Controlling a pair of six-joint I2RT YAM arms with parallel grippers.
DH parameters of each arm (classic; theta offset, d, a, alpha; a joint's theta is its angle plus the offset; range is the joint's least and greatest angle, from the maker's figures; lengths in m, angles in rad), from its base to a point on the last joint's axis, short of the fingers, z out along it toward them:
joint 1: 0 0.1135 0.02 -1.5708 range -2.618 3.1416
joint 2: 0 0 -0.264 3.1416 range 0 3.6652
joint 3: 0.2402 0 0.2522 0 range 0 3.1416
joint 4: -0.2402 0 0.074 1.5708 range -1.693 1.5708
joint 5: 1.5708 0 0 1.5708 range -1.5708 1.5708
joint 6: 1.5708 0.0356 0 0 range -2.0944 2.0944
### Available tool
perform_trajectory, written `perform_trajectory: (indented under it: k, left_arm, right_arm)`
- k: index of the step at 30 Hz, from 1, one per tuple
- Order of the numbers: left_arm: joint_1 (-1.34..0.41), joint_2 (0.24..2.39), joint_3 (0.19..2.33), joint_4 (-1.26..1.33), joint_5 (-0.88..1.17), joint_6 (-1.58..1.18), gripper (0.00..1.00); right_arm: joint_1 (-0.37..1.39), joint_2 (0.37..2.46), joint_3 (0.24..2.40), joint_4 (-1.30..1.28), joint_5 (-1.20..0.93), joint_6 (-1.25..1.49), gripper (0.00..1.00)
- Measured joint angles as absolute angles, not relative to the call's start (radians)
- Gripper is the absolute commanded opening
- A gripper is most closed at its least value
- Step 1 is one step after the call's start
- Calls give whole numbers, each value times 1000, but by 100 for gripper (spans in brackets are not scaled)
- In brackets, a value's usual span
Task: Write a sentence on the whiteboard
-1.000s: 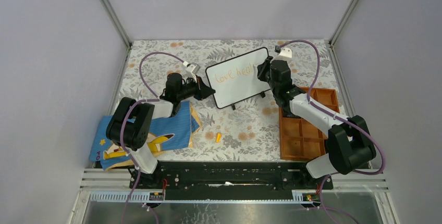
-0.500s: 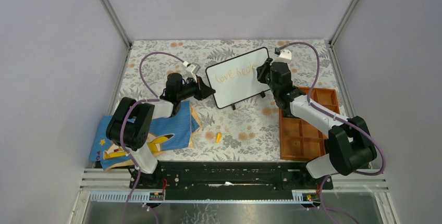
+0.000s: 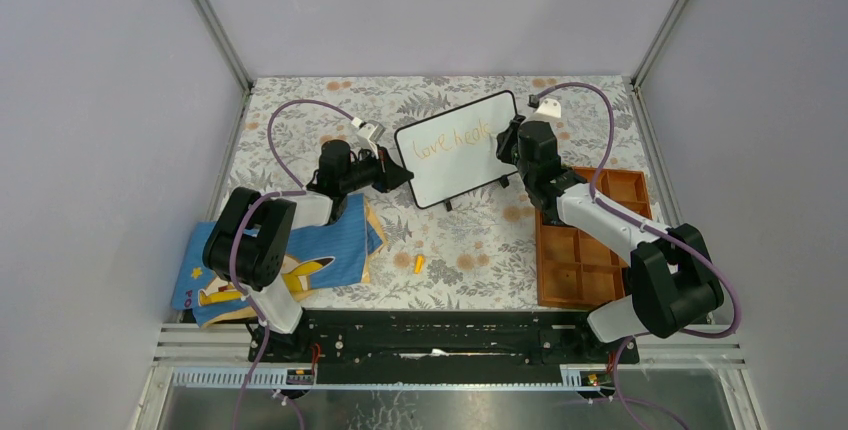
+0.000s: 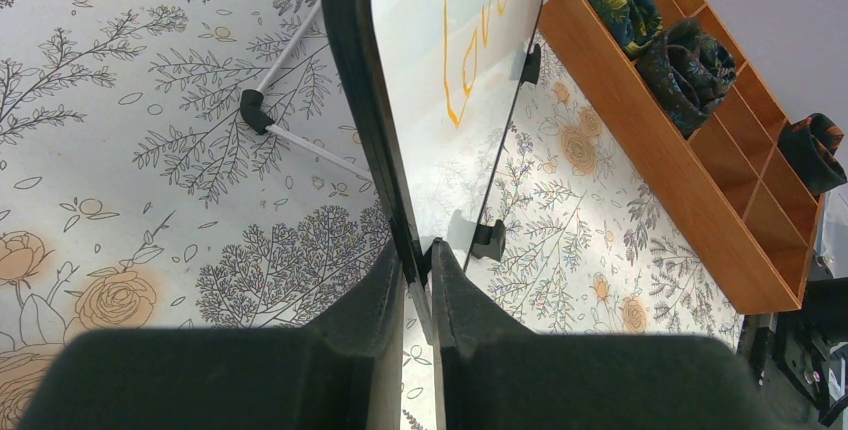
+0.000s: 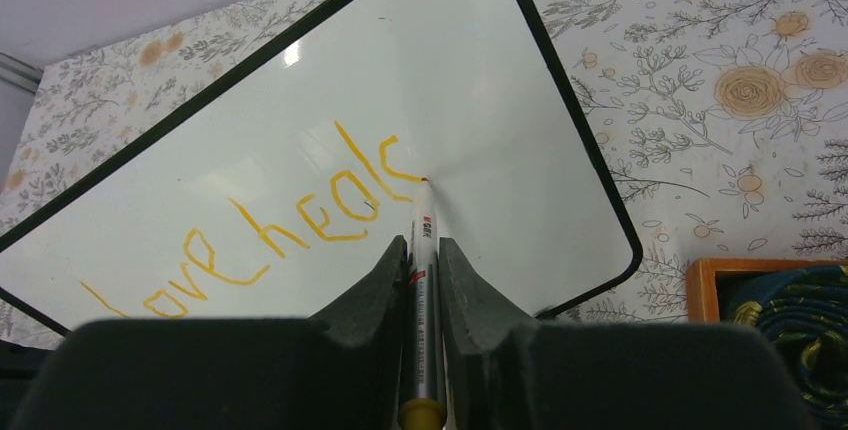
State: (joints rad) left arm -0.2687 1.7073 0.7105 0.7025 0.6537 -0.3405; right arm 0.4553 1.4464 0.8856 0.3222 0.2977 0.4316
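Right, R gripper clamps the marker, tip on the whiteboard far-centre of table, sentence at "love heal"; L gripper pinches board's edge. Push too hard & board may slip, skewing strokes.

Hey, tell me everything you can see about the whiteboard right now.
The whiteboard is a small glossy white rectangle with a thin black frame, rounded corners and small black feet. It stands propped up, angled, on the floral table. Orange cursive writing reads "love heal" plus a started letter. The left gripper clamps its frame edge; the marker in the right gripper touches its face.
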Motion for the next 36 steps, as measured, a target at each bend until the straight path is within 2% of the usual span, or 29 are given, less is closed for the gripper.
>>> perform_trajectory:
  k: [14,36]
  left_arm:
    - [-270,1707,710,701,651,-340,0]
    - [-273,1706,710,700,645,-340,0]
  right_arm:
    - [455,1446,886,317,319,427,0]
    - [455,1446,894,273,198,420,0]
